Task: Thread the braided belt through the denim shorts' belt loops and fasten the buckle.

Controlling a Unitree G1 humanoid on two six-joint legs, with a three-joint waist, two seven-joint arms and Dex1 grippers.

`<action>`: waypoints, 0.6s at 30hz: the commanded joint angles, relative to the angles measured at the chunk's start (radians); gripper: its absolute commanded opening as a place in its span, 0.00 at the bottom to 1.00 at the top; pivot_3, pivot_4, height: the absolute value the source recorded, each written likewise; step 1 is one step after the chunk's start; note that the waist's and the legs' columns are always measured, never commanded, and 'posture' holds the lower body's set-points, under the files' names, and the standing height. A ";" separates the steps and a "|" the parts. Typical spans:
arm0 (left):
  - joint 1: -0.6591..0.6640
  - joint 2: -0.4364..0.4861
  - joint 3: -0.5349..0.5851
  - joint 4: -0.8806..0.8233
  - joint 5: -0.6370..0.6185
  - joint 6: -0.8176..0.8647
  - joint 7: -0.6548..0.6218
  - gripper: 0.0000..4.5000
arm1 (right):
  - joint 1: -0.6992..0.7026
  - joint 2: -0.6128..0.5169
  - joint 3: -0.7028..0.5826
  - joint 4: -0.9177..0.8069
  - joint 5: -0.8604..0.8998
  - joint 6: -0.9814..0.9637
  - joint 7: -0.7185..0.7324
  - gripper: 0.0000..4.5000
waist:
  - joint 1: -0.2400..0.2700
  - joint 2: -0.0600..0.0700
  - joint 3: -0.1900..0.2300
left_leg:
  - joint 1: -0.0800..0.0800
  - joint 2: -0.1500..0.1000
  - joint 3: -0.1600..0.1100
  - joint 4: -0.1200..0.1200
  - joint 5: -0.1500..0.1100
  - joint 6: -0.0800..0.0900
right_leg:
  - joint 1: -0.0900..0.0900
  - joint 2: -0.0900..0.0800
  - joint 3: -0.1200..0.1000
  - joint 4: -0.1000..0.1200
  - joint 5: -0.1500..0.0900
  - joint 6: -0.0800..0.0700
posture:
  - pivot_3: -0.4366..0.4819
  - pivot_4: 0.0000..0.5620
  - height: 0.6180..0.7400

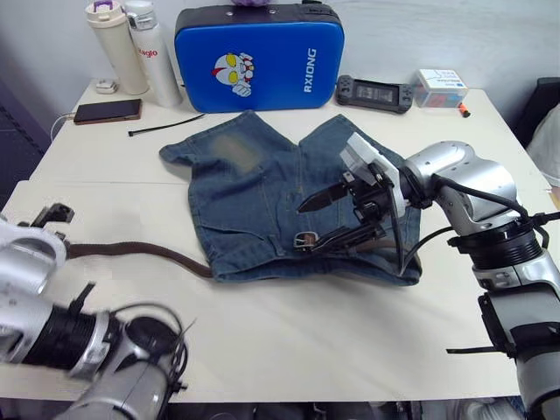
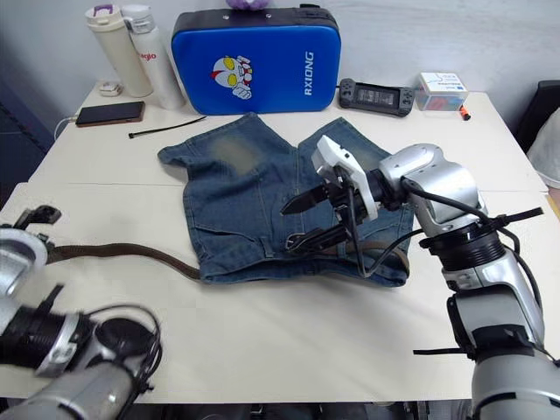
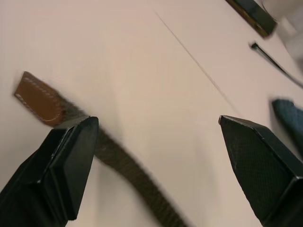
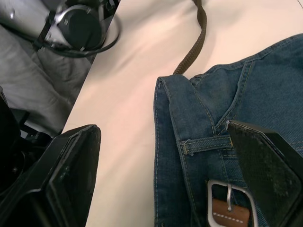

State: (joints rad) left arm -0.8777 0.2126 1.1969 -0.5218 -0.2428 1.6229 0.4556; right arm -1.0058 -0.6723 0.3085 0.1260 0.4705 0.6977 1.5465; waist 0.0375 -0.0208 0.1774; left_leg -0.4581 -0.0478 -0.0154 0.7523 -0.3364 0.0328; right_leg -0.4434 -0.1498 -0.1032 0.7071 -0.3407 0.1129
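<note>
From the left eye view, I saw the denim shorts [image 1: 280, 197] lying flat on the tabletop [image 1: 289, 341]. My right end effector [image 1: 325, 220] hung over the waistband with its 2 fingers apart. The braided belt [image 1: 140, 252] ran out to the left.

In the left wrist view, my left end effector [image 3: 158, 156] was wide apart over the belt's brown tip.

In the right wrist view, the buckle [image 4: 230, 201] sat on the waistband, near 1 of the belt loops [image 4: 204, 144].

Even, soft indoor light, faint shadows; wrist views blurred up close, esp. left; no glare.
</note>
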 commanded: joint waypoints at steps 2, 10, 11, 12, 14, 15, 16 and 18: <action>-0.135 -0.052 0.078 0.067 0.182 -0.008 0.149 0.99 | 0.016 -0.027 -0.033 -0.050 0.000 -0.015 0.010 1.00 | -0.009 0.000 0.000 | 0.000 0.001 0.000 -0.001 0.000 0.000 | 0.000 0.001 -0.001 -0.001 0.000 0.000 | 0.48 0.27 0.38; -0.243 -0.063 0.123 0.196 0.419 -0.008 0.197 0.99 | 0.086 -0.065 -0.080 -0.138 -0.008 0.030 -0.090 1.00 | -0.011 -0.001 0.001 | 0.001 0.002 0.001 -0.001 -0.001 -0.002 | -0.001 0.001 -0.001 0.000 0.000 0.000 | 0.48 0.27 0.38; -0.241 -0.063 0.123 0.213 0.433 -0.008 0.190 0.99 | 0.090 -0.065 -0.085 -0.143 -0.007 0.033 -0.102 1.00 | -0.011 -0.001 0.001 | 0.001 0.002 0.001 0.000 -0.001 -0.002 | -0.001 0.001 -0.001 0.000 0.000 0.000 | 0.48 0.27 0.38; -0.236 -0.064 0.120 0.223 0.442 -0.008 0.182 0.99 | 0.092 -0.066 -0.089 -0.147 -0.005 0.034 -0.110 1.00 | -0.011 0.000 0.001 | 0.001 0.002 0.001 0.000 -0.001 -0.002 | -0.001 0.001 -0.001 0.000 0.000 0.000 | 0.48 0.27 0.38; -0.231 -0.064 0.110 0.237 0.459 -0.008 0.168 0.94 | 0.094 -0.069 -0.093 -0.153 -0.002 0.035 -0.121 1.00 | -0.010 0.000 0.001 | 0.001 0.002 0.002 0.000 -0.001 -0.002 | -0.001 0.000 -0.001 0.000 0.000 0.000 | 0.48 0.27 0.38; -0.230 -0.067 0.104 0.240 0.467 -0.008 0.163 0.88 | 0.095 -0.073 -0.094 -0.158 -0.002 0.038 -0.126 1.00 | -0.011 0.000 0.001 | 0.001 0.002 0.002 0.000 -0.001 -0.002 | -0.001 0.000 -0.001 0.000 0.000 0.000 | 0.48 0.27 0.38; -0.222 -0.066 0.091 0.240 0.472 -0.008 0.157 0.81 | 0.095 -0.077 -0.094 -0.163 -0.003 0.040 -0.131 1.00 | -0.011 0.000 0.001 | 0.002 0.002 0.002 0.000 -0.001 -0.003 | -0.001 0.001 0.000 0.000 0.000 0.000 | 0.48 0.27 0.38; -0.194 -0.067 0.053 0.228 0.475 -0.009 0.135 0.68 | 0.097 -0.088 -0.097 -0.171 -0.004 0.041 -0.137 1.00 | -0.010 0.001 0.001 | 0.002 0.002 0.002 0.000 -0.001 -0.003 | -0.001 0.001 -0.001 0.000 0.000 0.000 | 0.48 0.27 0.38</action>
State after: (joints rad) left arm -1.0884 0.1384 1.2762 -0.2963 0.2256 1.6166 0.6164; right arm -0.9108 -0.7410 0.2561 -0.0084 0.4567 0.7392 1.4143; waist 0.0278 -0.0203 0.1785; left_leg -0.4565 -0.0458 -0.0137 0.7520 -0.3373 0.0297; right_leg -0.4442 -0.1493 -0.1038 0.7074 -0.3407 0.1129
